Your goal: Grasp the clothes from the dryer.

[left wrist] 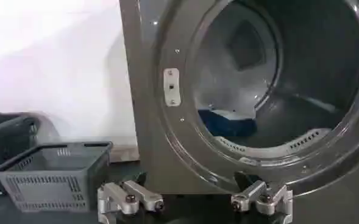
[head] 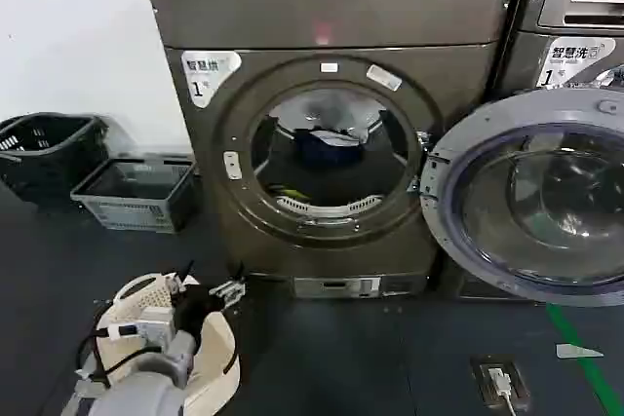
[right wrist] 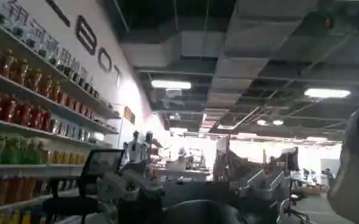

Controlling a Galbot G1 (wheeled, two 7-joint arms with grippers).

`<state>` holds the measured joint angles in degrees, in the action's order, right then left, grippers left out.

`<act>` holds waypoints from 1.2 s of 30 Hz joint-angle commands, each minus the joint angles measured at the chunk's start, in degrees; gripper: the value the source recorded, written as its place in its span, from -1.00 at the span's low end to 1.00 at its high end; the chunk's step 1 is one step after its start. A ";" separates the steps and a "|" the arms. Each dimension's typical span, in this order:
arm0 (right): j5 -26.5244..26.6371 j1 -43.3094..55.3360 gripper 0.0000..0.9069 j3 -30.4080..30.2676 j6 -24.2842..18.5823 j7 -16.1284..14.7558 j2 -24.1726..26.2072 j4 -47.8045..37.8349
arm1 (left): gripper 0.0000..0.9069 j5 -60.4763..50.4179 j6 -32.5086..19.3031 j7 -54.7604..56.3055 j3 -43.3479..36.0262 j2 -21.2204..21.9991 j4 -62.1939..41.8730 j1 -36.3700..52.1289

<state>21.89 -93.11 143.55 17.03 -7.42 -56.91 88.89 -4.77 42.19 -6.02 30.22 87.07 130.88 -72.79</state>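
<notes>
Left gripper: jaws spread, empty, low before the large bronze-grey front-loading dryer, below its round porthole. Door swung open to the right. Dark navy and white clothes lie inside the drum. Two plastic baskets sit left of the machine.

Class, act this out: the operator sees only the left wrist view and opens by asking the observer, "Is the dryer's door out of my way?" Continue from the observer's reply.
Observer: Yes. The door hangs fully open on the right side of the dryer.
Operator: Anything else on that side?
Observer: Another machine stands right next to the dryer, behind the open door.
Operator: Where is my left claw?
Observer: The left claw is low, in front of the dryer's lower left corner, outside the opening.
</notes>
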 commanded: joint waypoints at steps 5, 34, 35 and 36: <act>1.01 0.47 1.00 -1.13 -3.45 1.26 0.08 -0.53 | 1.00 0.10 2.81 0.12 0.00 0.02 0.18 -0.57; 3.01 0.32 1.00 -1.28 -1.70 3.13 0.01 -0.27 | 1.00 4.35 2.81 2.62 -0.22 0.10 0.15 -0.15; 2.99 0.33 1.00 -1.33 -1.72 3.13 0.00 -0.27 | 1.00 4.34 2.81 2.66 -0.21 0.09 0.11 -0.14; 3.01 0.34 1.00 -1.40 -1.73 3.12 0.00 -0.24 | 1.00 4.32 2.81 2.67 -0.19 0.07 0.07 -0.15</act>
<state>24.76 -92.61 141.93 15.41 -4.39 -56.87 88.67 -1.74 42.20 -3.85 30.01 87.17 131.02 -72.92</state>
